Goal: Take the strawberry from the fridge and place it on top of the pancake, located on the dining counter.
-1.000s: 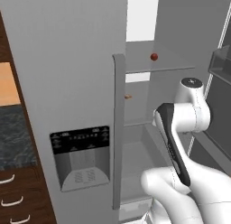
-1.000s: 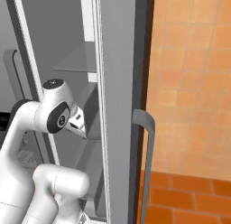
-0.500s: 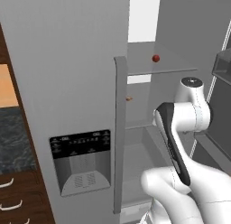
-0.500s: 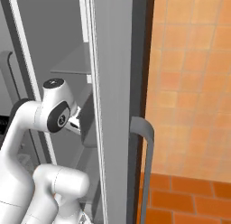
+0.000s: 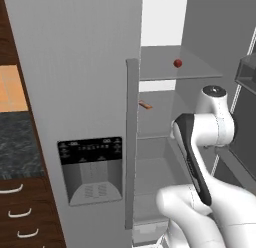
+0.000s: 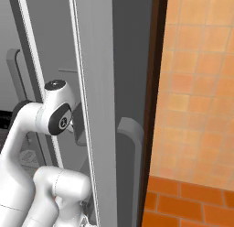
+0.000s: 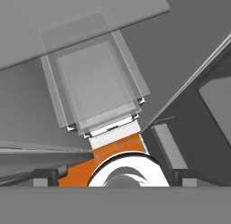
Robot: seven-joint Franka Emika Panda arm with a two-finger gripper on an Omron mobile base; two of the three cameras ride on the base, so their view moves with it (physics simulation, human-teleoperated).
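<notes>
Strawberry (image 5: 177, 63) sat on glass shelf (image 5: 200, 72), well above end effector (image 7: 115, 177), jaws spread wide, empty. Whole view shifted since earlier; fridge (image 5: 90, 92) stayed about as far off.

Here the white arm (image 6: 43, 121) bends up at lower left, its round dark-capped joint right against the edge of the grey fridge (image 6: 98, 84) door. A curved door handle (image 6: 130, 162) sits below centre, with an orange tiled wall (image 6: 196, 93) and brick-red floor (image 6: 183, 203) to the right. Behind the arm stands what looks like a second long handle (image 6: 16, 79), though it's dim back there.
</notes>
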